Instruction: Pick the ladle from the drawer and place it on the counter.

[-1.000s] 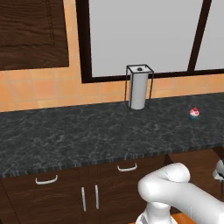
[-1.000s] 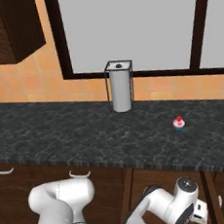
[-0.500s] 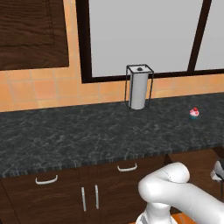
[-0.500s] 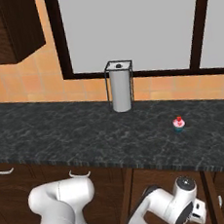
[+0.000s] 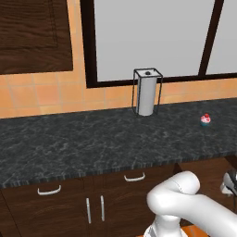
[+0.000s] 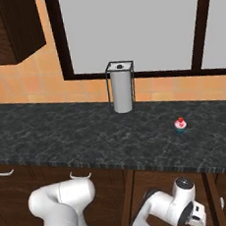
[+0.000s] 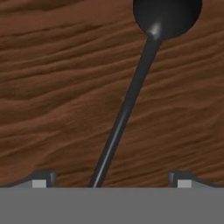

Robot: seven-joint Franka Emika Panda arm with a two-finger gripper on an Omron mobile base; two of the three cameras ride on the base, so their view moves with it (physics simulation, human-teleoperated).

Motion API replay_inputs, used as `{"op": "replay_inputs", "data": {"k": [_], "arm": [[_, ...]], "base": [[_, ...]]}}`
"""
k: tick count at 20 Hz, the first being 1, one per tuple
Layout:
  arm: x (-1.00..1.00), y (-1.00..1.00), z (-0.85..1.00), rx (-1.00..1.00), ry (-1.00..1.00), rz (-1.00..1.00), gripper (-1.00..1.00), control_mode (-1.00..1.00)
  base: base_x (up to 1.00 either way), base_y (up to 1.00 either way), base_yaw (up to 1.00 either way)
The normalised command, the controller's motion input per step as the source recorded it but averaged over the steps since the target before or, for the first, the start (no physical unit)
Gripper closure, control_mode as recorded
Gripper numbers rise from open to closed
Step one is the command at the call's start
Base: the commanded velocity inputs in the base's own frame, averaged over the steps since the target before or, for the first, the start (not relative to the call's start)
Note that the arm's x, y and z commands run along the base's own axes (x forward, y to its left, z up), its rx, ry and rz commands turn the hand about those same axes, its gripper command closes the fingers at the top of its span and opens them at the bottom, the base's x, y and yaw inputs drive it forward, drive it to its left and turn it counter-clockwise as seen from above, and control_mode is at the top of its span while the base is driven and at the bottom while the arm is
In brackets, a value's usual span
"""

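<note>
The ladle (image 7: 131, 92) lies on the brown wood floor of the drawer (image 7: 52, 87), seen from the hand view: its round dark bowl sits at the top of that view and its thin dark handle runs down and slightly left to the bottom edge. The gripper (image 7: 111, 179) hangs over the handle with its two fingertips (image 7: 41, 179) set wide apart, one on either side of the handle and neither touching it; the handle passes between them, nearer the one on the view's left.

In the right base view the white arm bends down below the front edge of the counter (image 6: 63, 140), and its hand is low in front of the dark cabinets, right of the paper towel roll (image 6: 121, 87). In the left base view the arm's elbow rises at the lower right, under the counter (image 5: 69, 143) edge.

The paper towel roll (image 5: 146, 92) stands upright in a wire holder at the back of the counter, below the window (image 6: 125, 24). A small cupcake (image 6: 180, 124) with a red top sits on the counter well to the right of the roll, also seen in the left base view (image 5: 205, 120). Cabinet handles (image 5: 48, 190) show on the drawer fronts under the counter, left of the arm
</note>
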Motion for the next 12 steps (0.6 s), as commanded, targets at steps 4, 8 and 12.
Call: {"op": "replay_inputs", "data": {"k": [4, 8, 12], "arm": [[0.00, 0.02, -0.09, 0.00, 0.08, 0.00, -1.00, -1.00], [0.00, 0.01, -0.14, 0.00, 0.08, 0.00, -1.00, -1.00], [0.00, 0.01, -0.16, 0.00, 0.06, 0.00, -1.00, -1.00]], "base": [[0.00, 0.00, 0.00], [0.00, 0.00, 0.00], [0.00, 0.00, 0.00]]}}
